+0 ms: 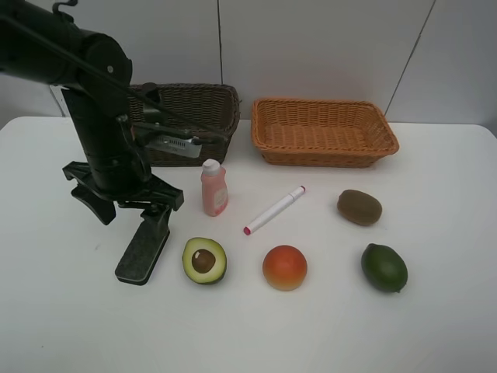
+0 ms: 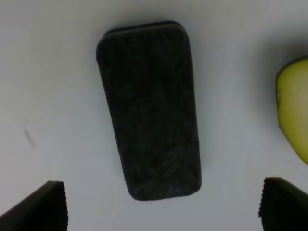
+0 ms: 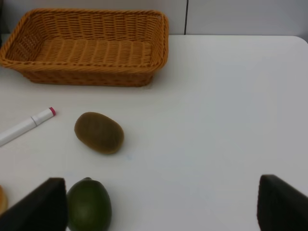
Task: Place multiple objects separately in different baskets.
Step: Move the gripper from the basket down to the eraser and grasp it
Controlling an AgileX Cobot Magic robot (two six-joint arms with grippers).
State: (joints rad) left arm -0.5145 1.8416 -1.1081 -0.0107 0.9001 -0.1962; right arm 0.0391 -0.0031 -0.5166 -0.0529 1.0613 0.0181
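A black board eraser (image 1: 144,249) (image 2: 150,115) lies flat on the table. My left gripper (image 1: 128,203) (image 2: 163,209) hangs over its far end, open, its fingertips (image 2: 45,207) wide apart and nothing between them. Beside the eraser sits a halved avocado (image 1: 204,260) (image 2: 294,108). A pink white-capped bottle (image 1: 214,187) stands upright, and a white marker (image 1: 274,210) (image 3: 26,124) lies to its right. An orange-red fruit (image 1: 285,267), a kiwi (image 1: 359,207) (image 3: 99,132) and a lime (image 1: 384,267) (image 3: 89,206) rest on the table. My right gripper (image 3: 163,204) is open and empty, out of the high view.
The dark brown basket (image 1: 203,105) stands at the back, partly hidden by the left arm. The light orange basket (image 1: 322,132) (image 3: 86,45) stands to its right with nothing showing inside. Bare white table runs along the front and right.
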